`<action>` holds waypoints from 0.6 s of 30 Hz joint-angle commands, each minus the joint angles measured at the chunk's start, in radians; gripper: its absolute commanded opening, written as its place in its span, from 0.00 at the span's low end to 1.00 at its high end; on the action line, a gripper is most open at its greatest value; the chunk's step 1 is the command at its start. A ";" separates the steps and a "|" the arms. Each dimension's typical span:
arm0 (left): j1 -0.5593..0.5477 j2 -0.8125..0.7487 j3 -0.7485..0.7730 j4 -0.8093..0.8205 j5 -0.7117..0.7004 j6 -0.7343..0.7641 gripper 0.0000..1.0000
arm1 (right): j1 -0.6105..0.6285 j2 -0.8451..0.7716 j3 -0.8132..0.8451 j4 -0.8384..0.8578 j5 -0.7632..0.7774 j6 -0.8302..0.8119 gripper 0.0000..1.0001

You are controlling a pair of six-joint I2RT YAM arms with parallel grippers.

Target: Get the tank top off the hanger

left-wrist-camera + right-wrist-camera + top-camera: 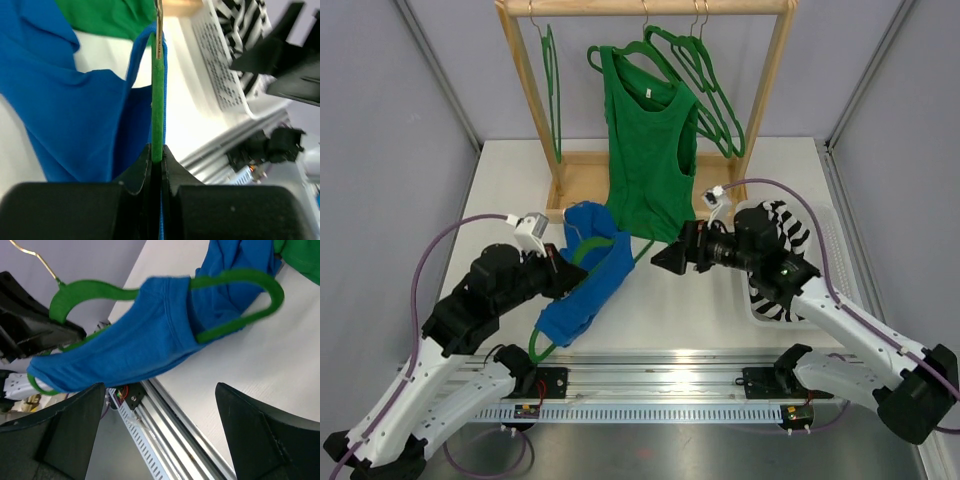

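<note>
Left gripper (157, 156): closed on the hanger (157, 100). In the left wrist view the green bar runs straight up out of the pinched jaws, and its metal hook (159, 20) shows at the far end. From the top view, the left gripper (563, 275) sits at the left edge of the blue tank top (585, 290), at about mid-length of the cloth.

The blue tank top (75, 110) hangs on the hanger. It is draped to the left of the bar in the left wrist view, with one strap (142, 50) looped over the bar near the hook. From above, the garment slants from upper right to lower left over the table (720, 320). One green end of the hanger (535, 345) pokes out below the cloth. We cannot tell how much of the cloth rests on the table.

Right gripper (160, 430): open, fingers (70, 430) spread wide with nothing between them. The blue tank top (125, 345) lies directly ahead of it, stretched along the hanger (235, 277). One green loop is exposed at the right and the neck curves up to the left. From above, the right gripper (660, 258) points left, just beside the upper right edge of the blue cloth. We cannot tell if it touches.

Farther out, a wooden rack (775, 80) stands at the back of the table with a green tank top (645, 150) on it, and bare green hangers (705, 80) beside that. A white basket (830, 250) at the right holds a striped cloth (785, 225), partly under the right arm.
</note>
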 commanded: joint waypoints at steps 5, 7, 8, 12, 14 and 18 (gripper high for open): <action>-0.005 -0.078 -0.135 0.160 0.217 -0.111 0.00 | 0.191 0.176 0.095 0.115 0.389 -0.023 0.91; -0.006 -0.083 -0.158 0.181 0.228 -0.117 0.00 | 0.226 0.237 0.121 0.096 0.423 -0.025 0.89; -0.006 -0.081 -0.165 0.189 0.237 -0.117 0.00 | 0.234 0.254 0.143 0.096 0.421 -0.026 0.88; -0.006 -0.060 -0.171 0.209 0.251 -0.111 0.00 | 0.255 0.311 0.160 0.115 0.405 -0.022 0.74; -0.006 -0.053 -0.169 0.209 0.241 -0.107 0.00 | 0.260 0.327 0.163 0.115 0.413 -0.028 0.67; -0.006 -0.053 -0.159 0.203 0.225 -0.097 0.00 | 0.264 0.323 0.160 0.086 0.428 -0.045 0.41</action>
